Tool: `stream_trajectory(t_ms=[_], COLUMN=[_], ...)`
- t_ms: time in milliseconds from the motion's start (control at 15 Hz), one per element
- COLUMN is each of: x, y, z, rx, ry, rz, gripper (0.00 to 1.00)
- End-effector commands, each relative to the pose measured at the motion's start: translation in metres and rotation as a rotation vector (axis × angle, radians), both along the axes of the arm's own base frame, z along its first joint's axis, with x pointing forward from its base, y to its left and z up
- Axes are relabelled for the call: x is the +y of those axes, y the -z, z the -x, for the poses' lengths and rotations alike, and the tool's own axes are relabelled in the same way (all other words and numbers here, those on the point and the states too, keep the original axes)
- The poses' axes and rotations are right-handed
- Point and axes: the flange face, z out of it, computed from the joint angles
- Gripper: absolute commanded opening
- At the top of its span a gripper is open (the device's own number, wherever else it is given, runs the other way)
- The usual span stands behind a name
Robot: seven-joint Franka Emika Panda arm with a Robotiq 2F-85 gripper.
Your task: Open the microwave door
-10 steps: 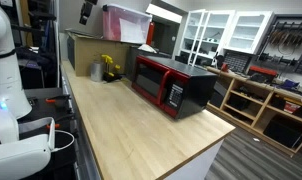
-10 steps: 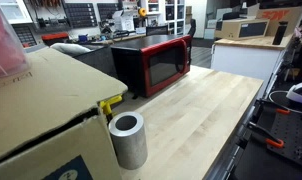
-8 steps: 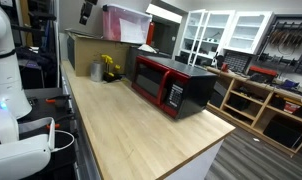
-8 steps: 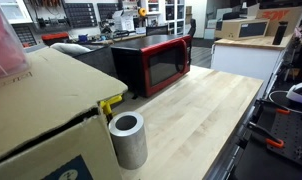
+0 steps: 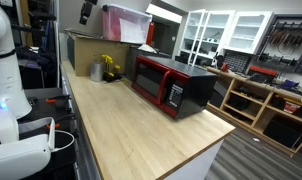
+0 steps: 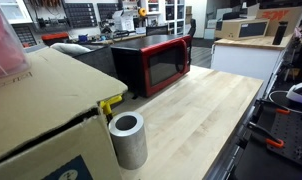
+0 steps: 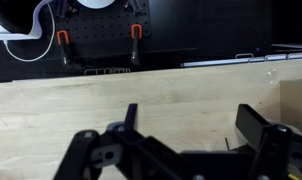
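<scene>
No change was detected across the interval. In both exterior views the microwave (image 5: 173, 86) (image 6: 151, 62) kept the same outline and position on the countertop (image 5: 131, 135). The microwave door (image 5: 151, 82) (image 6: 163, 66) lay flush against the oven front as before, and no gap opened along any edge. No item on the countertop was displaced toward any clock direction. The wrist view had no earlier picture, so no comparison could be made for the gripper (image 7: 191, 128).
</scene>
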Motion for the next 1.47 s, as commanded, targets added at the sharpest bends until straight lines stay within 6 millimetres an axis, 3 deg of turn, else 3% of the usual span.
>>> stream_trajectory(t_ms=[0,333,600,1000,1400], x=[0.001,-0.005,-0.024,-0.081,-0.14], y=[0.0,0.011,0.031,0.056,0.083], z=[0.001,0.002,-0.007,-0.036,-0.081], rx=[-0.001,-0.036,-0.061,-0.113,-0.172], ry=[0.008,0.017,0.054,0.134,0.178], rz=[-0.006,0.004,0.022,0.077,0.117], gripper=[1.0,1.0,1.0,1.0,1.0])
